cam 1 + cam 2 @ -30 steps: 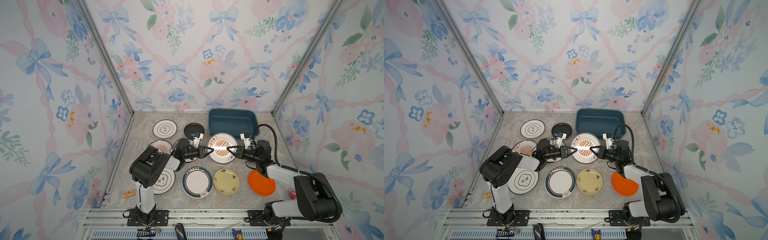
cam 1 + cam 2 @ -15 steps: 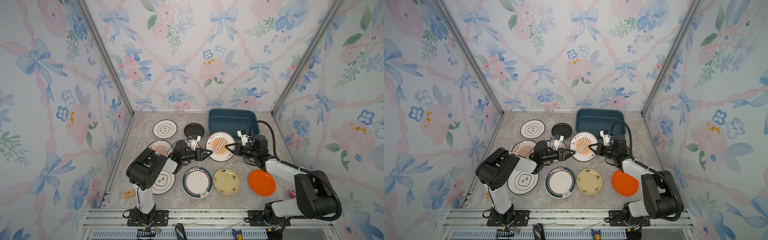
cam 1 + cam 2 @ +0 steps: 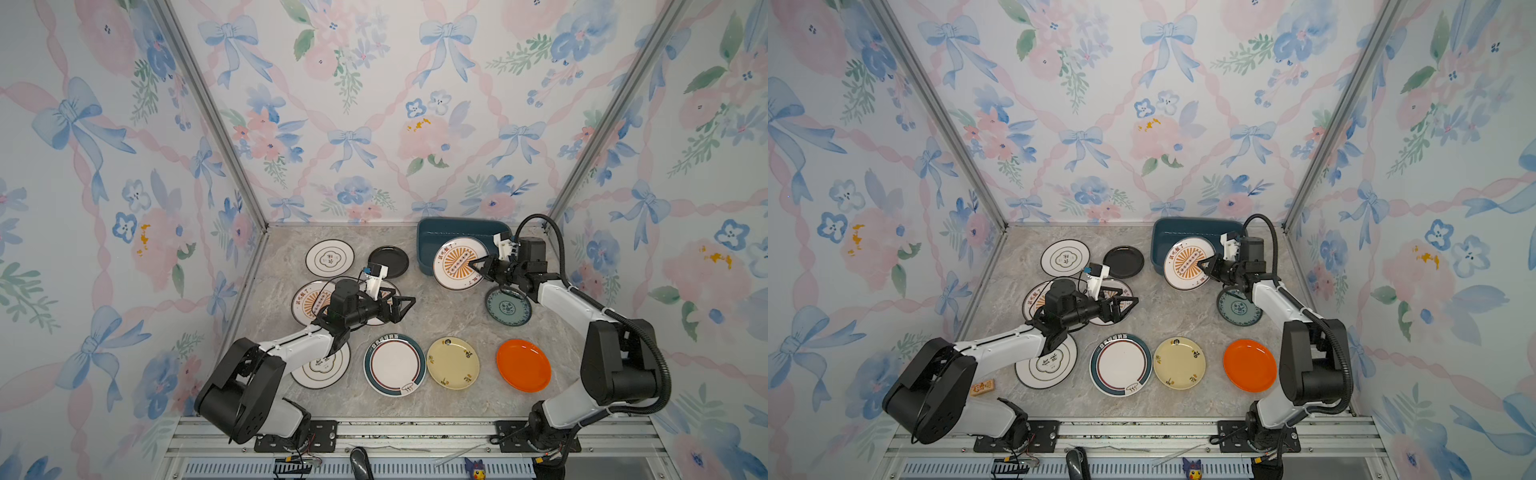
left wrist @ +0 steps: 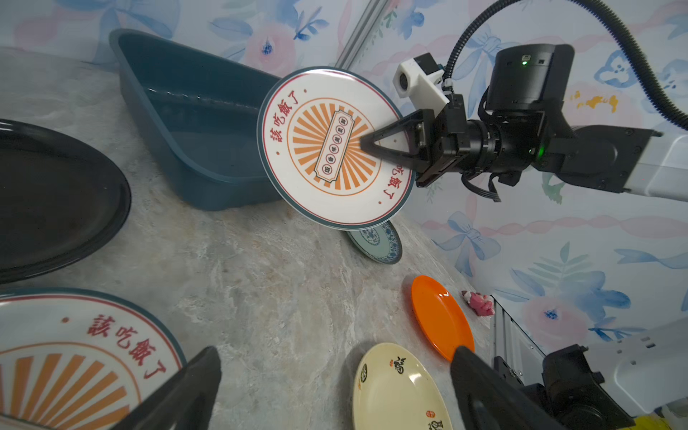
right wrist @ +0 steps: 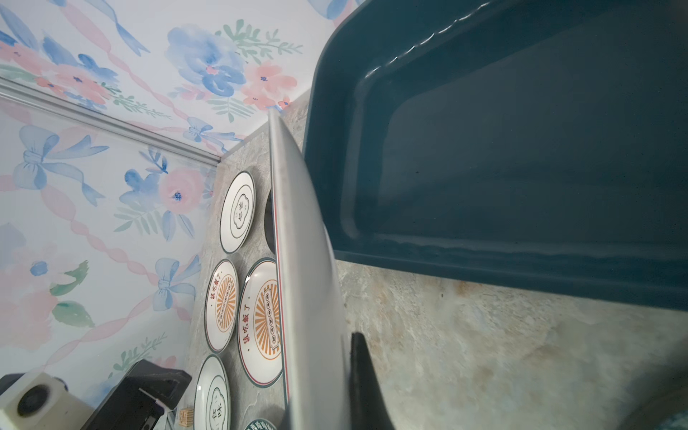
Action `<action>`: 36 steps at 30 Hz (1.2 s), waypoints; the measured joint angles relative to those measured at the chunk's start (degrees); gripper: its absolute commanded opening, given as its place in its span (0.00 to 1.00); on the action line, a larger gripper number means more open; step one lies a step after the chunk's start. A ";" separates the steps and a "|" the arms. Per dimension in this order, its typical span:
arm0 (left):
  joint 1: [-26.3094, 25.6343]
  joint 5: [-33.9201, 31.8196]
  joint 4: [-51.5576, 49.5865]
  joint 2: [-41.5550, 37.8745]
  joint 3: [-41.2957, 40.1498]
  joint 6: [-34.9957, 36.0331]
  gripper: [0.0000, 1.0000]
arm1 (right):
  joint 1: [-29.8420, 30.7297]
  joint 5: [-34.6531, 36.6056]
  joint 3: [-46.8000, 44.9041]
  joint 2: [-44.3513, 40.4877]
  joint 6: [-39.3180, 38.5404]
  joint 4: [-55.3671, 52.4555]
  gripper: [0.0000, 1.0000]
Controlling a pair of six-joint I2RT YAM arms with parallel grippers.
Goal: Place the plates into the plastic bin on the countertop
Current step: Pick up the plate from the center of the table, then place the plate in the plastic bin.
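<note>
Up in both top views, the right gripper (image 3: 473, 263) is pinching the rim of a sunburst plate (image 3: 453, 262) and holding it tipped up in the air. The plate is overlapping the front wall of the plastic bin (image 3: 428, 249) at the back right of the countertop (image 3: 440, 316). The left gripper (image 3: 406, 309) is hanging with jaws spread wide and nothing in them, just past two more sunburst plates (image 3: 307, 301) and well apart from the held one. A black plate (image 3: 388, 262), orange plate (image 3: 523, 365) and pale yellow plate (image 3: 453, 363) are lying flat on the marble.

In the left wrist view, the sunburst plate (image 4: 327, 149) is facing the camera, raised off the counter just in front of a corner of the plastic bin (image 4: 193, 123). The right gripper (image 4: 366, 143) is clamping its edge. The left fingers (image 4: 186, 387) are sitting far apart.

In the right wrist view, the plate (image 5: 305, 279) is showing edge-on, just beside the plastic bin (image 5: 372, 167) rather than inside it. One black finger (image 5: 366, 383) is lying against its underside.
</note>
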 measured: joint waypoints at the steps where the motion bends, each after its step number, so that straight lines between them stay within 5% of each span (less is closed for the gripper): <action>1: 0.09 -1.49 -2.03 -1.42 0.02 1.20 0.98 | -0.15 0.15 1.64 1.18 0.35 -0.42 0.00; 14: 5.01 -16.55 -16.06 -9.16 -3.82 6.12 0.98 | -3.91 3.63 24.46 20.74 6.64 -5.81 0.00; 36: 8.24 -20.39 -17.53 -9.20 -4.61 4.17 0.98 | -1.57 6.16 42.88 40.61 11.13 -11.78 0.00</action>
